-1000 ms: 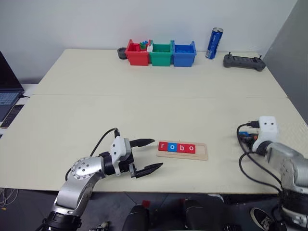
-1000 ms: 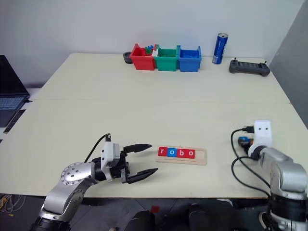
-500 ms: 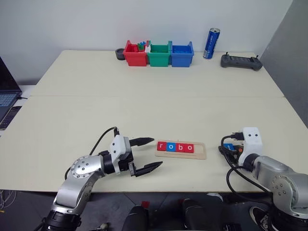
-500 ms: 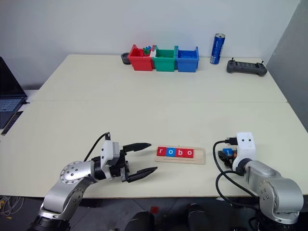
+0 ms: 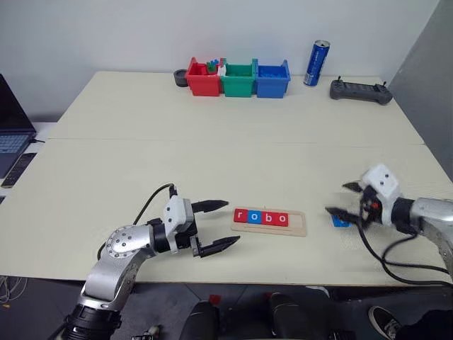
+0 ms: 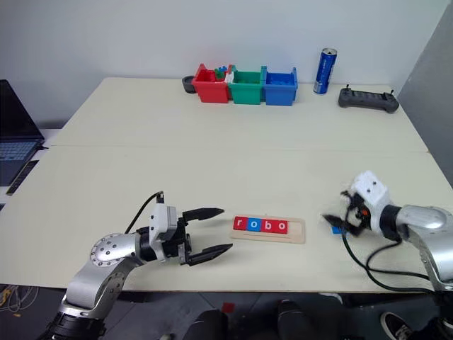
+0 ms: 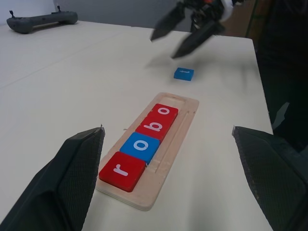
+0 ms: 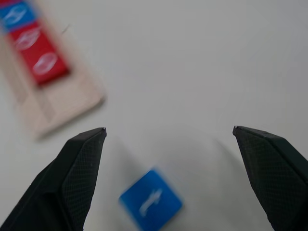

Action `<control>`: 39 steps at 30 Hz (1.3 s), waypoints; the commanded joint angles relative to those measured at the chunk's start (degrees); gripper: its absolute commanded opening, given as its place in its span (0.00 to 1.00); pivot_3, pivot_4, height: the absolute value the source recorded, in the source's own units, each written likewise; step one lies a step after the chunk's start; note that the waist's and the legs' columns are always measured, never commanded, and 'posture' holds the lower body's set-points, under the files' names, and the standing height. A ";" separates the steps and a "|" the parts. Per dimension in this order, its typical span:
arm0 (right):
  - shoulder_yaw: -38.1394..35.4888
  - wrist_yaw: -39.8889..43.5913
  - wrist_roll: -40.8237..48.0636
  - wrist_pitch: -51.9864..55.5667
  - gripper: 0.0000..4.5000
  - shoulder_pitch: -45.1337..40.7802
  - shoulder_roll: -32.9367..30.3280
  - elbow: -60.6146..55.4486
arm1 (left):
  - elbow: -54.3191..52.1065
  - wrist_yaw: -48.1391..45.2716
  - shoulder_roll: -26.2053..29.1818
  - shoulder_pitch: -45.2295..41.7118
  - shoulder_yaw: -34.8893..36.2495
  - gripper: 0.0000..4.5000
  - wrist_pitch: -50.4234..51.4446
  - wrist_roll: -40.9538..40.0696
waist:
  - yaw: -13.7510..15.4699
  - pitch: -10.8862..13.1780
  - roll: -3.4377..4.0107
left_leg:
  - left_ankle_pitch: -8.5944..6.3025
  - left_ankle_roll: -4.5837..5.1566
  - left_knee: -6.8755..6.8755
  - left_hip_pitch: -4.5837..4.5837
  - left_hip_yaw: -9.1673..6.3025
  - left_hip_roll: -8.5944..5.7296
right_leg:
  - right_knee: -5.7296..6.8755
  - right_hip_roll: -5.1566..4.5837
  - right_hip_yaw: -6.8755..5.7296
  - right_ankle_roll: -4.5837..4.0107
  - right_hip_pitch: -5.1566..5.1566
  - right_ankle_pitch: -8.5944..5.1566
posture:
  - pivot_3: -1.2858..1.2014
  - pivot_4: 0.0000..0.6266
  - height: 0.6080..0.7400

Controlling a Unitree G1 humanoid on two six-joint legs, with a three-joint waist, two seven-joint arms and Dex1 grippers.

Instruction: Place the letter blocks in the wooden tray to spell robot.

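Observation:
The wooden tray (image 5: 269, 222) lies near the table's front edge. It holds several letter blocks (image 7: 141, 146) in a row reading r, o, b, o: red, blue, red, red. The slot at the tray's right end (image 7: 179, 101) is bare wood. One more blue letter block (image 5: 340, 221) lies flat on the table right of the tray; its letter is unreadable. My right gripper (image 5: 342, 199) hovers just above this block, open and tilted down toward the left, touching nothing. My left gripper (image 5: 231, 223) is open at the tray's left end, pointing level at it.
Red (image 5: 202, 78), green (image 5: 237, 78) and blue (image 5: 272, 77) bins stand at the table's back edge. Beside them are a blue can (image 5: 315, 63) and a black controller (image 5: 359, 90). A laptop (image 5: 10, 134) sits off the left side.
My right gripper has opened wide and rolled over, its fingers now pointing left above the loose blue block. The left gripper has stayed put. The head camera shifted slightly.

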 commanded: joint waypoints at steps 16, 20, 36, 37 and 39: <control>9.27 15.80 -7.96 -22.38 1.00 -13.14 2.00 25.42 | -2.31 0.27 0.25 1.16 0.38 1.00 -1.40 -0.59 | -0.09 0.07 -0.02 | 0.01 -0.02 0.04 0.12 -0.03 0.02 | 0.18 0.03 0.03 -0.29 0.02 0.16 | 0.52 0.24 1.00; 8.93 15.59 -8.54 -23.15 0.73 -13.71 2.53 26.75 | -2.14 0.32 0.30 0.98 0.44 1.00 -1.48 -0.52 | -0.15 0.07 -0.02 | 0.01 -0.02 0.04 0.15 -0.02 0.02 | 0.19 0.04 0.04 -0.29 0.03 0.16 | 0.52 0.24 1.00; 6.86 8.41 0.32 -2.16 0.33 -13.07 7.35 2.42 | -1.63 0.47 0.39 0.20 0.44 1.00 -1.15 -0.55 | 0.07 0.07 0.00 | 0.01 -0.02 0.06 0.11 -0.08 0.01 | 0.24 0.03 0.00 -0.29 0.03 0.17 | 0.52 0.24 1.00; 7.03 8.08 0.24 -1.60 0.33 -13.02 7.48 1.71 | -1.63 0.46 0.40 0.18 0.43 1.00 -1.14 -0.55 | 0.12 0.07 0.00 | 0.01 -0.02 0.07 0.10 -0.09 0.01 | 0.23 0.03 0.00 -0.29 0.03 0.17 | 0.52 0.24 1.00; 8.55 7.45 -0.75 -1.56 0.33 -12.96 8.25 0.40 | -1.49 0.34 0.41 0.04 0.34 1.00 -1.13 -0.53 | 0.20 0.07 -0.01 | 0.01 -0.02 0.07 0.09 -0.09 0.01 | 0.20 0.03 -0.01 -0.29 0.03 0.17 | 0.52 0.24 1.00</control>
